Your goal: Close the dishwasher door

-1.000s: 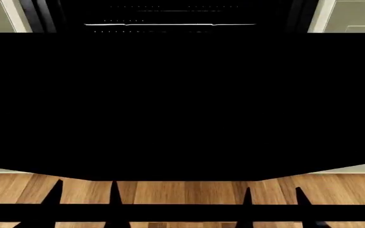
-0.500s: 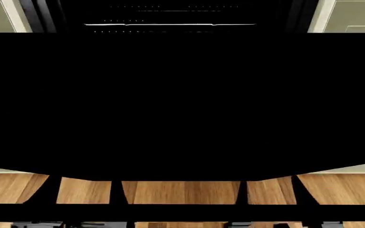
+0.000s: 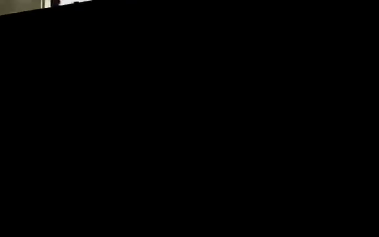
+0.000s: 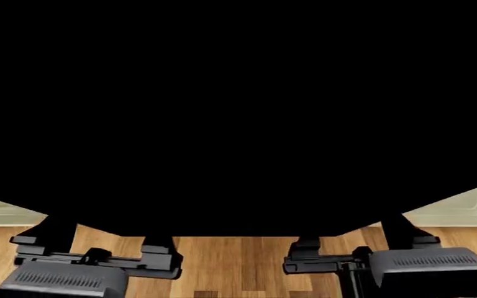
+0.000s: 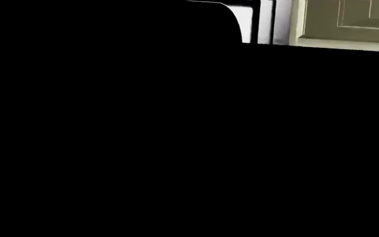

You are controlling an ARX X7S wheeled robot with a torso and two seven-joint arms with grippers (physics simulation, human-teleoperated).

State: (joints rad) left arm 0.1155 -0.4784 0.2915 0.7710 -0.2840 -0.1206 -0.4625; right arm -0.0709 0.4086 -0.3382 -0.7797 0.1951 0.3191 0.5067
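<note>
Black dishwasher door (image 4: 238, 118) was met at 6 o'clock by both grippers, spread wide underneath; slip-off risked if lifted unevenly

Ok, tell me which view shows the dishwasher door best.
The head view: the dishwasher door shows its lower edge above both grippers and the floor. Both wrist views are almost filled with featureless black, with only slivers of background at one edge.

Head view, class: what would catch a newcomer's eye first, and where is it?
The black dishwasher door fills nearly the whole picture, top and middle. Beneath its lower edge the left gripper and right gripper reach under it over the wooden floor. A pale cabinet shows at the right.
</note>
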